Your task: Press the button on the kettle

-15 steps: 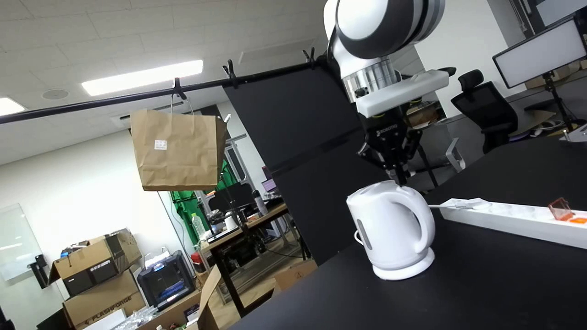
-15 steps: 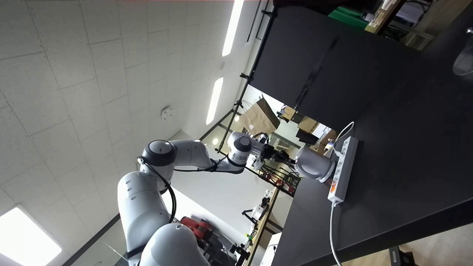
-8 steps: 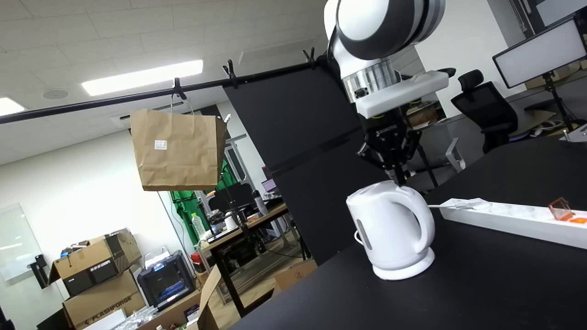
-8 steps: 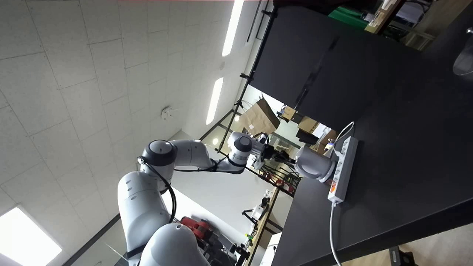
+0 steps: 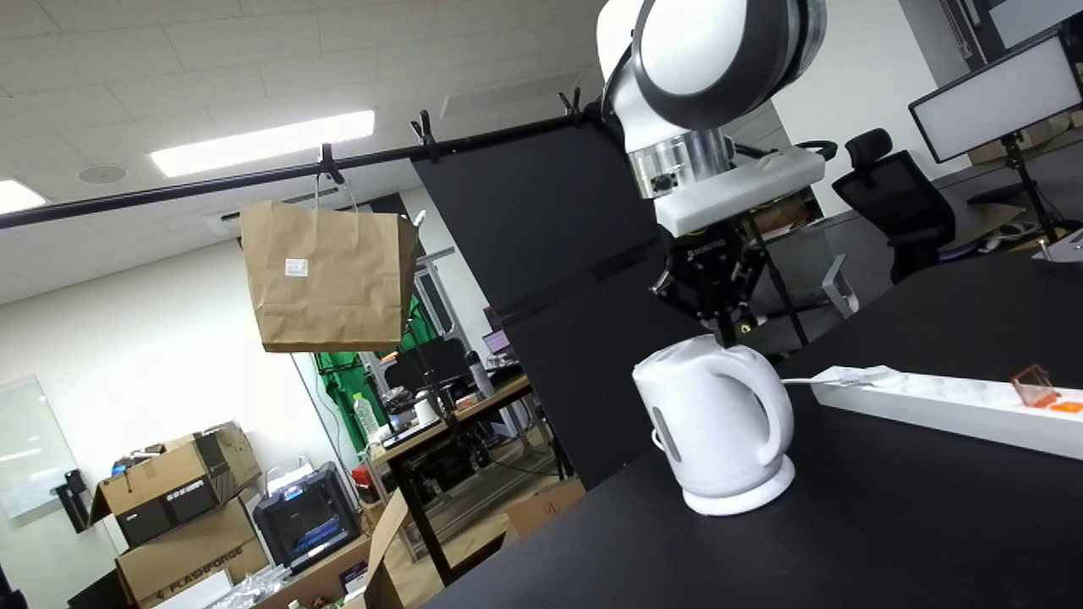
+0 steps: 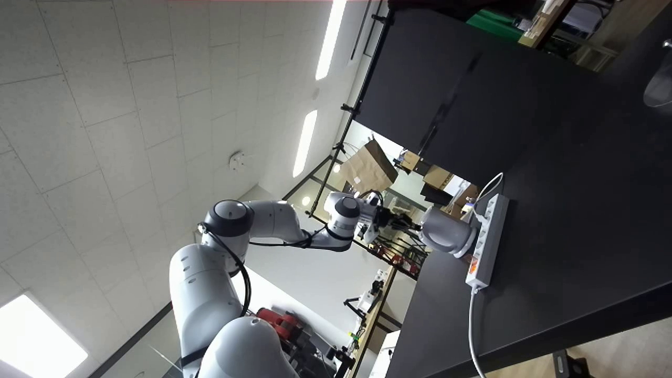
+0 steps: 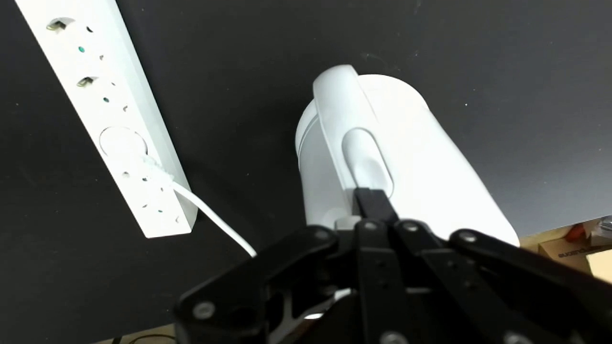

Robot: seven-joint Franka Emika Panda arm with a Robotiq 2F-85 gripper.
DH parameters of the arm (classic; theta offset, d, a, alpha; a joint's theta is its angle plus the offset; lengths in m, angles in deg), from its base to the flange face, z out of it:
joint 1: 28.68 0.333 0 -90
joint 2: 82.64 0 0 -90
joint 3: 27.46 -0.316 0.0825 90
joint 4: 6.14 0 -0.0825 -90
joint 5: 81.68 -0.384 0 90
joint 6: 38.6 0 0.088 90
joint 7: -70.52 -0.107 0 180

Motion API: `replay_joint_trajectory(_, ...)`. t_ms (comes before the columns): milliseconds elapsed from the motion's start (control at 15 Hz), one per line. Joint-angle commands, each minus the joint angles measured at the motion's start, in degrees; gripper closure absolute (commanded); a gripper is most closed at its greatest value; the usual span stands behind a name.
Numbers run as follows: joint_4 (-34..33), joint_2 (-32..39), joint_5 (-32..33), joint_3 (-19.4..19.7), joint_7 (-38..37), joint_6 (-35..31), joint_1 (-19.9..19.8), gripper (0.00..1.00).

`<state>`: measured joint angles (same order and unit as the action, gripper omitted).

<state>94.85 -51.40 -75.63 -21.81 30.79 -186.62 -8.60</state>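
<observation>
Pressure should probably run straight down, slow and steady, since a sideways push could skid the kettle (image 5: 706, 423) over the worktop (image 5: 846, 541). The fingers (image 7: 375, 205), pressed together, suit a single poke. The kettle stands just beneath them; in the wrist view they overlap the near end of the oval inset (image 7: 366, 160) atop its handle (image 7: 338, 98). Contact I cannot confirm.

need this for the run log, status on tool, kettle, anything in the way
Tool shut, at upper end of handle. Kettle on its base. Nothing seen blocking; power strip and cord off to the side.
</observation>
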Motion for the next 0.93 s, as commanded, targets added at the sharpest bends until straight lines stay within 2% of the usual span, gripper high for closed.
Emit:
replay_joint_trajectory(0, 0.53, 0.07, 2.33, 1.14, -3.43, -2.13, 1.27, 1.00)
replay_joint_trajectory(200, -0.30, -0.68, 3.61, 1.87, -4.32, -0.25, 2.15, 1.00)
replay_joint_trajectory(467, -1.93, -2.25, 1.44, -0.04, -2.58, 4.03, 0.66, 1.00)
replay_joint_trajectory(733, -2.35, -5.20, 2.63, -0.15, -2.92, 6.82, 0.73, 1.00)
replay_joint_trajectory(800, -2.32, -5.98, 2.80, -0.34, -2.87, 7.72, 0.64, 0.74)
replay_joint_trajectory(867, -2.26, -6.69, 3.00, -0.53, -2.77, 8.66, 0.53, 0.73)
